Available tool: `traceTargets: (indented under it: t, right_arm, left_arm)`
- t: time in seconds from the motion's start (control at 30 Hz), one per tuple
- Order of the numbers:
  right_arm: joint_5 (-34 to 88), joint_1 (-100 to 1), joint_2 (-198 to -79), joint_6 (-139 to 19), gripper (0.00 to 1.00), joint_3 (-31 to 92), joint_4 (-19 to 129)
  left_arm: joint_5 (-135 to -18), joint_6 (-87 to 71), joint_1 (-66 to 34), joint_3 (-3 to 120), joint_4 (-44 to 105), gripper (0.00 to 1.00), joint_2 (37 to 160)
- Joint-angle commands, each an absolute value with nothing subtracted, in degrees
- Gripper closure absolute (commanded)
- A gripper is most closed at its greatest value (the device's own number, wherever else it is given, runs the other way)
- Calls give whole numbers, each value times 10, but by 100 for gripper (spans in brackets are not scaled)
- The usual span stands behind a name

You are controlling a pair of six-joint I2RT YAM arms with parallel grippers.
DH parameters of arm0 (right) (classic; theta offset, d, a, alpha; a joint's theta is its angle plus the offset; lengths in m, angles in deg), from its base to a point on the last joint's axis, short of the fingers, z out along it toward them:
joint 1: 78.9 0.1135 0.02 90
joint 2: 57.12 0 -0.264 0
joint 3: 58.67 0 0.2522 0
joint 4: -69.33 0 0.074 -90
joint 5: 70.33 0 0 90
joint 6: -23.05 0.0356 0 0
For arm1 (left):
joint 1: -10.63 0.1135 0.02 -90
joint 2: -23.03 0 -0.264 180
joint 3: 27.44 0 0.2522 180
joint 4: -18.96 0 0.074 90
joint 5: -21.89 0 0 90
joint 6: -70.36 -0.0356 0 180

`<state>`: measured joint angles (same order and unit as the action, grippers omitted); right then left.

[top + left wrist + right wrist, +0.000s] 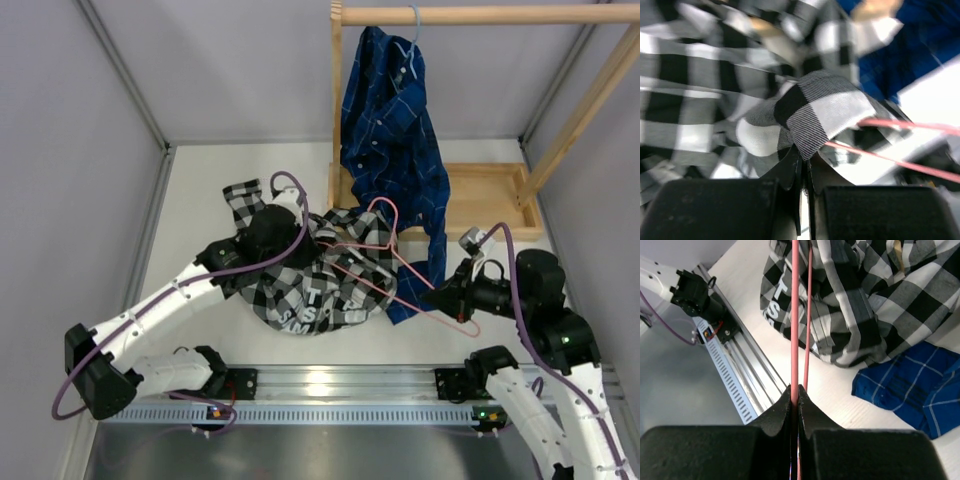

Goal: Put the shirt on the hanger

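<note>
The black-and-white checked shirt (320, 285) with white lettering lies bunched on the white table, mid-front. My left gripper (300, 235) is shut on a fold of the shirt (815, 120) near its top. The pink wire hanger (400, 275) lies across the shirt, its hook (383, 212) toward the back. My right gripper (437, 297) is shut on the hanger's right corner; in the right wrist view the pink wire (794, 315) runs straight out from my closed jaws toward the shirt (865, 300). In the left wrist view pink wire (900, 125) passes right of the pinched fold.
A blue plaid shirt (395, 130) hangs on a light blue hanger from a wooden rack (480, 15) at the back; its tail (910, 385) drapes onto the table beside the checked shirt. The rack's wooden base tray (495, 195) sits back right. A metal rail (330, 385) runs along the front edge.
</note>
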<state>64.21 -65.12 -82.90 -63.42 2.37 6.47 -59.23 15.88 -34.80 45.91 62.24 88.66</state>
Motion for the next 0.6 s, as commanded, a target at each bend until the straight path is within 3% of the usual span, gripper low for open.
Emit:
traceTargets:
  t: [0.0,0.17,0.33,0.57]
  right_arm:
    - [676,-641,-862,-606,100,27,165]
    - [743,-638,-884,-533,100,14,297]
    - [812,-606,-927,-510,100,-18,369]
    - [692,-429,-966,-474,100,-55,549]
  left_arm:
    - [-751,131,-349,474,561,100,874]
    - [-879,79,-369,496,545,100,861]
    - [-869,23,-390,559,602,100,848]
    - [-830,-6,-397,616,669,100,855]
